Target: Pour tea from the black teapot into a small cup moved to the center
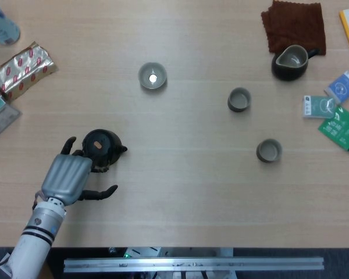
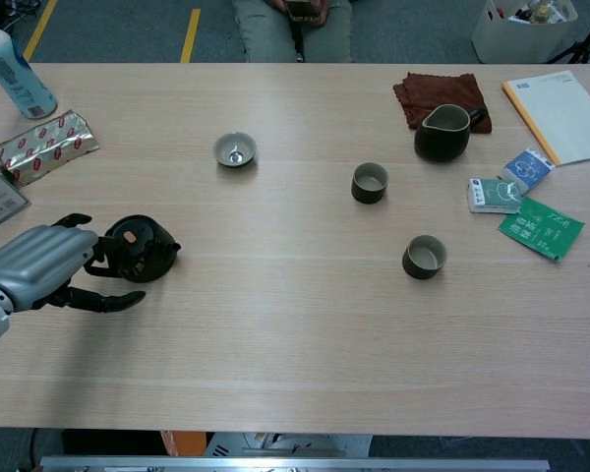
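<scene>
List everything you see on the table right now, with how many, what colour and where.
Black teapot: one, black, near left, at the left hand's fingers.
Dark cups: two, grey-brown, right of centre.
Pale cup: one, grey-green, far, left of centre.
Pitcher: one, black, far right.
Cloth: one, dark brown, behind the pitcher.
Tea packets: three, blue-white and green, right edge.
Foil pack: one, silver with red, far left.
Bottle: one, blue-white, far left corner.
Notepad: one, white with yellow edge, far right.
Table: one, light wood.
Left hand: one, silver with black fingers, near left.
</scene>
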Robot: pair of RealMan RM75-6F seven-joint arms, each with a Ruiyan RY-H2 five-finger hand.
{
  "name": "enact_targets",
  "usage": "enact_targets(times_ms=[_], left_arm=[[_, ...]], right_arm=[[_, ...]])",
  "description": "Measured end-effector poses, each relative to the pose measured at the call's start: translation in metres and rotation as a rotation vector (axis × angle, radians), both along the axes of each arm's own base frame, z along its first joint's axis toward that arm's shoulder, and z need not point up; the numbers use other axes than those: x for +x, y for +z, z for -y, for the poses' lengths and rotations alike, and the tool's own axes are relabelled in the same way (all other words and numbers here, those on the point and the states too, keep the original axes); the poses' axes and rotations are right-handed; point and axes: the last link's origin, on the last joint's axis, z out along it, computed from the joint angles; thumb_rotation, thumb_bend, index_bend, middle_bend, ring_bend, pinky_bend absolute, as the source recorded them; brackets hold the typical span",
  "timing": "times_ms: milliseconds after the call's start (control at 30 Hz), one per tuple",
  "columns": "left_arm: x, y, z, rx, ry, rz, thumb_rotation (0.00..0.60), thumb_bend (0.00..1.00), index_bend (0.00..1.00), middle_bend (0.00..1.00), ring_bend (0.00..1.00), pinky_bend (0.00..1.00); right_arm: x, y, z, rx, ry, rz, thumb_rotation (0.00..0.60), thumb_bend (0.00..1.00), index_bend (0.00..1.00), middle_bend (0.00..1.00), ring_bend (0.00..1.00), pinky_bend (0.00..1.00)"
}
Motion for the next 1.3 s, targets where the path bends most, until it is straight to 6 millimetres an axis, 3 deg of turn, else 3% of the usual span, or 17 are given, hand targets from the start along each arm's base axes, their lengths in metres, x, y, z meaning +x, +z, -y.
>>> enact_targets(times_ms=[767, 933, 1300], left_arm=[[-0.009, -0.008, 0.01, -0.023, 0.018, -0.001, 0.192, 0.17, 0.38, 0.41, 0.31, 0.0], [-0.01, -0.009, 0.01, -0.026, 0.019, 0.001, 0.191, 0.17, 0.41, 0.46, 0.32, 0.0], [-0.012, -0.014, 0.004, -0.018, 0.005, 0.009, 0.191, 0.17, 0.53, 0.61, 0.44, 0.0]], right_arm=[[0.001, 0.001, -0.002, 0.001, 0.001, 0.007, 0.6, 0.12, 0.34, 0.32, 0.2, 0.23], [0.001, 0.002, -0.002, -0.002, 0.0, 0.009, 0.6, 0.12, 0.34, 0.32, 0.2, 0.23], [-0.001, 0.003, 0.0, -0.008, -0.01, 0.01, 0.6, 0.12, 0.34, 0.32, 0.2, 0.23]])
